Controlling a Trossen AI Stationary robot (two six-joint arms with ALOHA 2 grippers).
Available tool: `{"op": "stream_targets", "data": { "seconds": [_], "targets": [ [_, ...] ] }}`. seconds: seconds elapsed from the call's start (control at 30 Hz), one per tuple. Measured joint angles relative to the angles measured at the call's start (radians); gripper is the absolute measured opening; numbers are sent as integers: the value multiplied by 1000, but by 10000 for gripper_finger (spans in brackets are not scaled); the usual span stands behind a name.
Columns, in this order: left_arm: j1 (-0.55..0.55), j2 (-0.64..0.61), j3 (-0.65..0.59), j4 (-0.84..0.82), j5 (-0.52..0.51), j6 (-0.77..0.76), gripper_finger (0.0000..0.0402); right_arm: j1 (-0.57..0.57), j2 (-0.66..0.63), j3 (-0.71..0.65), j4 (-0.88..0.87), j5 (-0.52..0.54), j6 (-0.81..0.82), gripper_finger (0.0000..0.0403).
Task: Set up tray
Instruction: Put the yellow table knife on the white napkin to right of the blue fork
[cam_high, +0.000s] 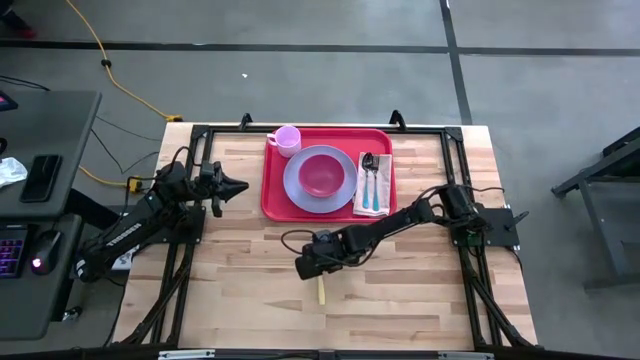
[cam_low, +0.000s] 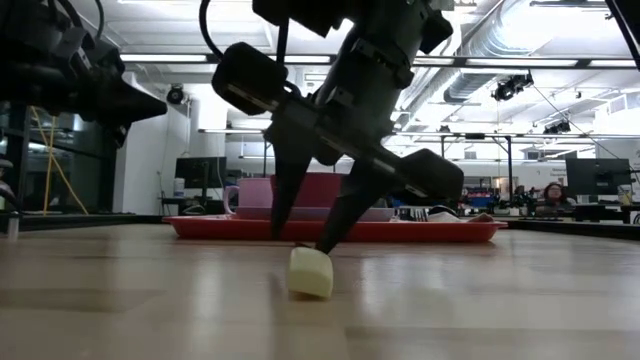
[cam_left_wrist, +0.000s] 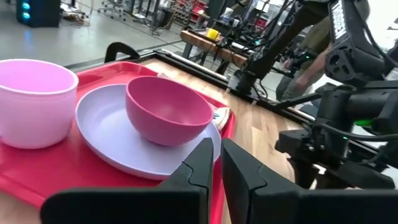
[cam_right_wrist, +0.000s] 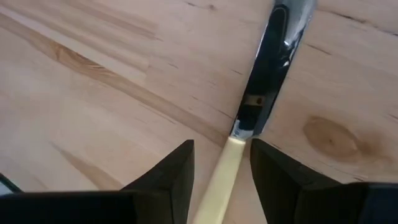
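As my right claw (cam_right_wrist: 221, 165) stands open around the knife (cam_right_wrist: 264, 81), well apart from the tray (cam_high: 272, 190), nothing is held yet. If I pinch crooked, the thin handle may slip away.

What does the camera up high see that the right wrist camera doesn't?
Only the high view shows the red tray with its lavender plate, pink bowl, pink cup and napkin with cutlery, plus the waiting left gripper. Only the right wrist view shows the knife's metal blade. Both show the cream-handled knife on the wooden table, the right gripper straddling it, fingers apart.
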Motion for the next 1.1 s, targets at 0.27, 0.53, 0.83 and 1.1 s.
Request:
{"op": "stream_targets", "data": {
  "seconds": [0.27, 0.53, 0.83, 1.1],
  "targets": [
    [0, 0, 0, -2, -20, 6, 62, -6, 24, 2, -68, 36, 29, 137],
    [0, 0, 0, -1, -23, 15, 62, -4, 50, 1, -78, 76, 32, 112],
    [0, 0, 0, 0, -22, 8, 62, -4, 69, 1, -52, 54, 29, 41],
    [0, 0, 0, -3, -17, 8, 62, -6, 69, 1, -86, 54, 32, 25]
  ]
}}
